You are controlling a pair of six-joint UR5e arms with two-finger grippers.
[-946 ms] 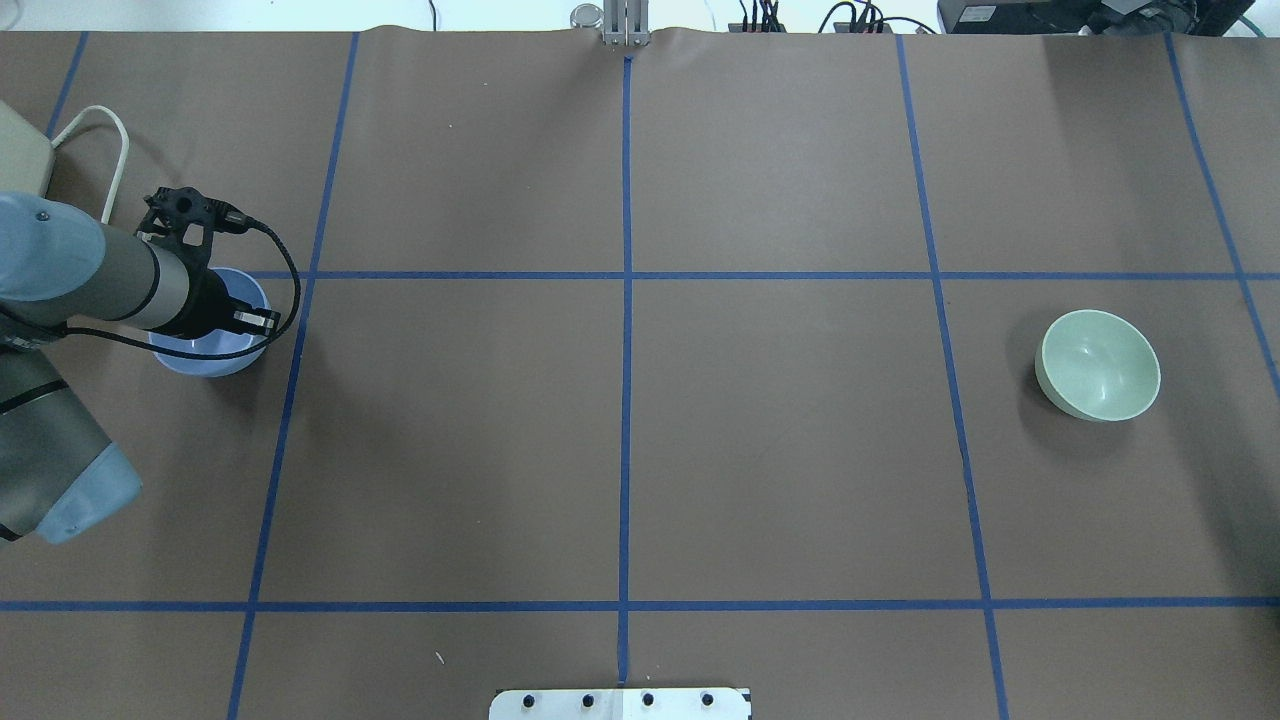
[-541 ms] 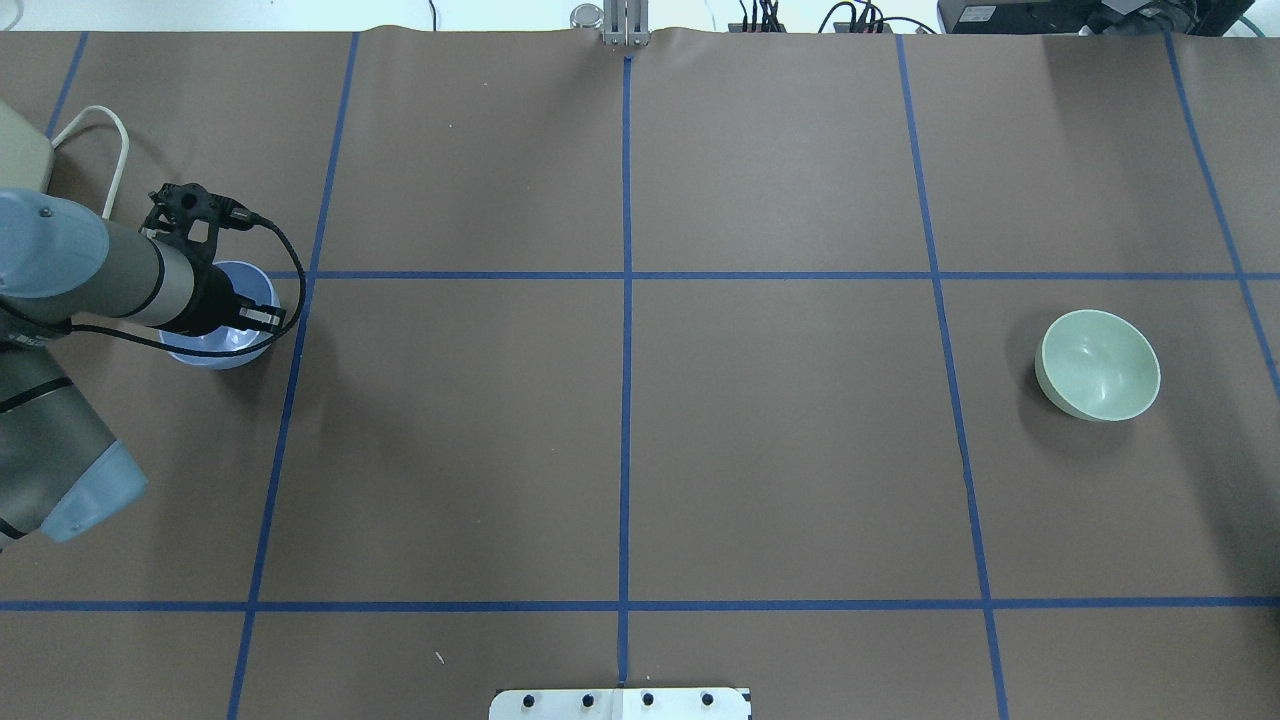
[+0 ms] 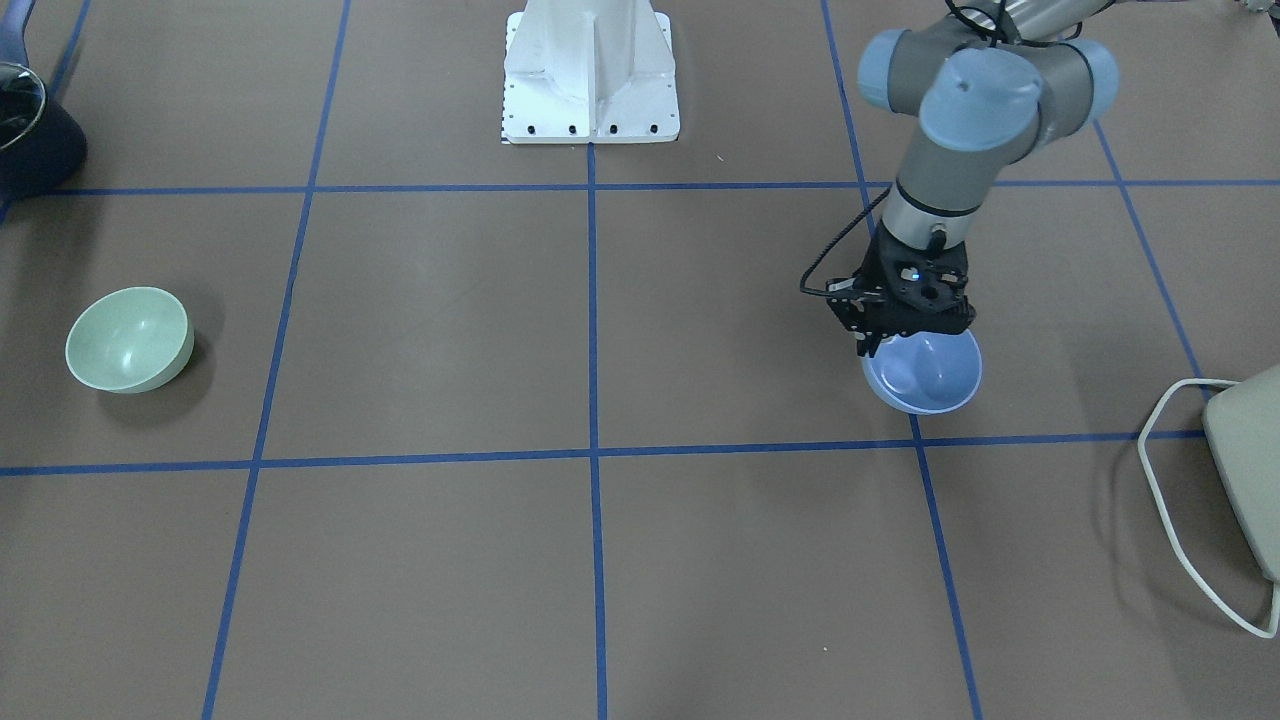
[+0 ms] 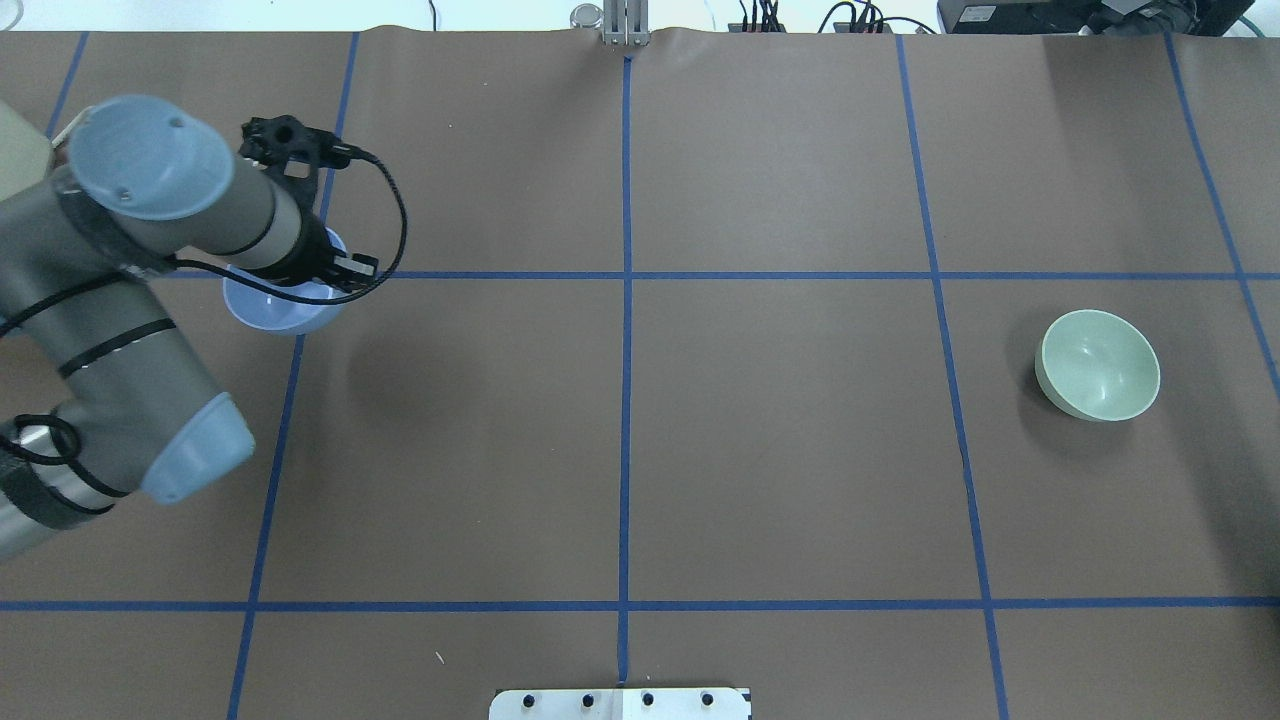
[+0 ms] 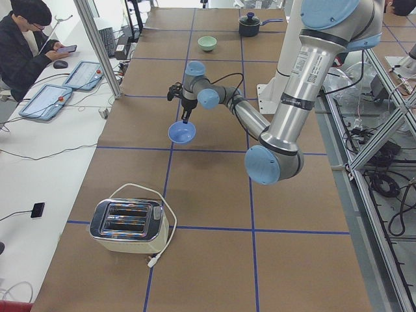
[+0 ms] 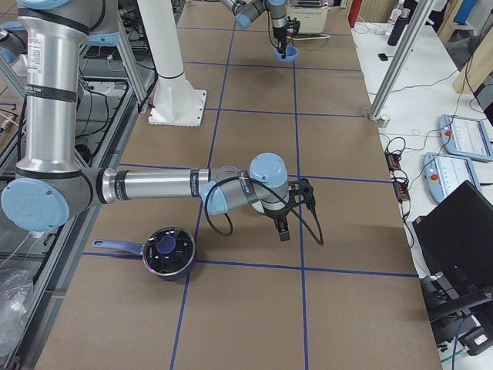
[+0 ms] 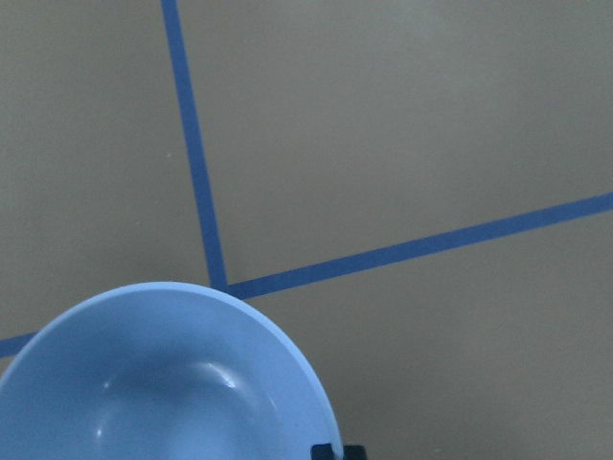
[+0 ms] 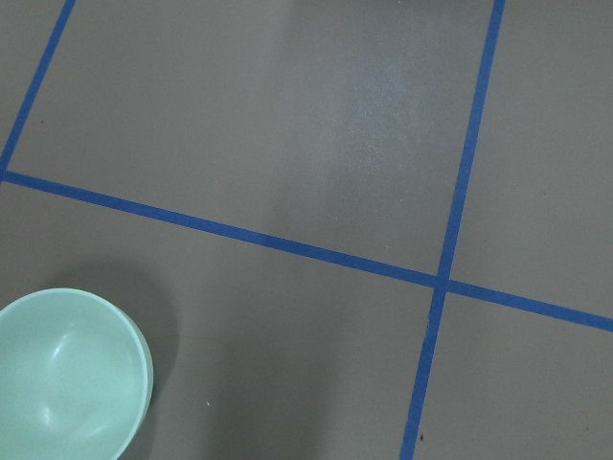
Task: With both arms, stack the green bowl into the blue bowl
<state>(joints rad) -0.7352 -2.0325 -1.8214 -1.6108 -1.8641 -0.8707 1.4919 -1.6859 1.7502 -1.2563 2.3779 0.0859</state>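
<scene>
The blue bowl (image 4: 268, 308) hangs lifted above the table at the left, over a blue tape crossing; it also shows in the front-facing view (image 3: 925, 375), the left side view (image 5: 181, 133) and the left wrist view (image 7: 163, 383). My left gripper (image 3: 882, 345) is shut on its rim and points down. The green bowl (image 4: 1098, 365) stands upright on the table at the far right; it also shows in the front-facing view (image 3: 128, 340) and the right wrist view (image 8: 67, 374). My right gripper (image 6: 282, 231) hovers low beside it; I cannot tell whether it is open or shut.
A toaster (image 5: 127, 224) with a white cable stands at the table's left end. A dark pot (image 6: 168, 250) sits at the right end near the robot. The white pedestal (image 3: 590, 70) stands at the robot's edge. An operator (image 5: 23, 39) sits beyond the far side.
My left arm has raised the blue bowl off the table and carried it to the right and away from the robot. The green bowl has not moved.
</scene>
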